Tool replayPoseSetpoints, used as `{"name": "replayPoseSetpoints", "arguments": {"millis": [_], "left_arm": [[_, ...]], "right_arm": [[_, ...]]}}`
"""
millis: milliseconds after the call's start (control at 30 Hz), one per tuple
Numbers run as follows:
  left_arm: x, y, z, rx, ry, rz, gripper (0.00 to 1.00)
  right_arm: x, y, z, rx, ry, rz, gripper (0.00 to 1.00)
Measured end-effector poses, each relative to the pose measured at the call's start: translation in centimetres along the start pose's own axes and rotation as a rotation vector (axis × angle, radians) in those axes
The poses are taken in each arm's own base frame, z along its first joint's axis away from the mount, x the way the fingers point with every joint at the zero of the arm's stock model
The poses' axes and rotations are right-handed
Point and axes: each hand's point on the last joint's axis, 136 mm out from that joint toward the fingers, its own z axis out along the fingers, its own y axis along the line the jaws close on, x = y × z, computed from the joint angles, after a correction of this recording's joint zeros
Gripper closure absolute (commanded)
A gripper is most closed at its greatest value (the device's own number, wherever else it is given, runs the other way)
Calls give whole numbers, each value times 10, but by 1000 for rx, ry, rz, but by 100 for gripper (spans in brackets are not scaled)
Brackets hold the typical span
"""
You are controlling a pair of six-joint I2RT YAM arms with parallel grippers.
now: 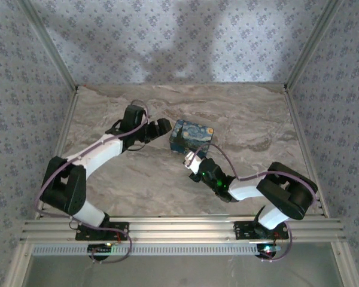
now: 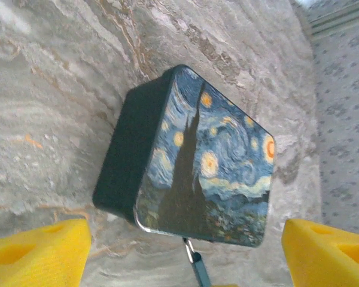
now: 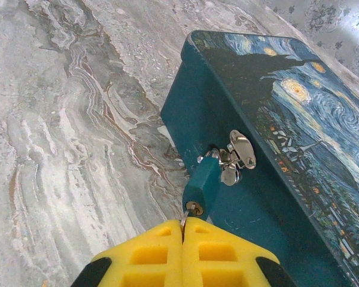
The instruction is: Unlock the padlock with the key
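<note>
The padlock (image 3: 201, 182) is a small teal block hanging by its shackle from the silver latch (image 3: 242, 149) on the side of the starry-night box (image 3: 275, 119). My right gripper (image 3: 183, 224) is shut on the key (image 3: 185, 219). The key's thin metal blade runs from the yellow pads into the keyhole at the padlock's lower end. From above, the right gripper (image 1: 194, 160) sits just in front of the box (image 1: 191, 136). My left gripper (image 1: 163, 125) stands open to the left of the box. Its yellow fingers (image 2: 39, 251) are wide apart with the box (image 2: 209, 161) ahead of them. The padlock (image 2: 198, 272) dangles below the box's edge.
The box rests on a marble-patterned tabletop (image 1: 125, 179). Patterned walls and aluminium posts (image 1: 51, 45) close in the sides and back. An aluminium rail (image 1: 179, 230) runs along the near edge by the arm bases.
</note>
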Motion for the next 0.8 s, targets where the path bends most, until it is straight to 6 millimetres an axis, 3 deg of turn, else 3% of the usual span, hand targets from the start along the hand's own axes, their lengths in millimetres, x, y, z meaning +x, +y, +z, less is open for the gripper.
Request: {"name": "replayPoseSetpoints", "arguments": {"millis": [467, 800], "left_arm": [[-16, 9, 64, -56, 165, 135, 22], [-11, 23, 90, -81, 231, 130, 32]], "right_arm": [[2, 5, 3, 0, 11, -3, 100], [2, 6, 4, -3, 12, -1, 100]]}}
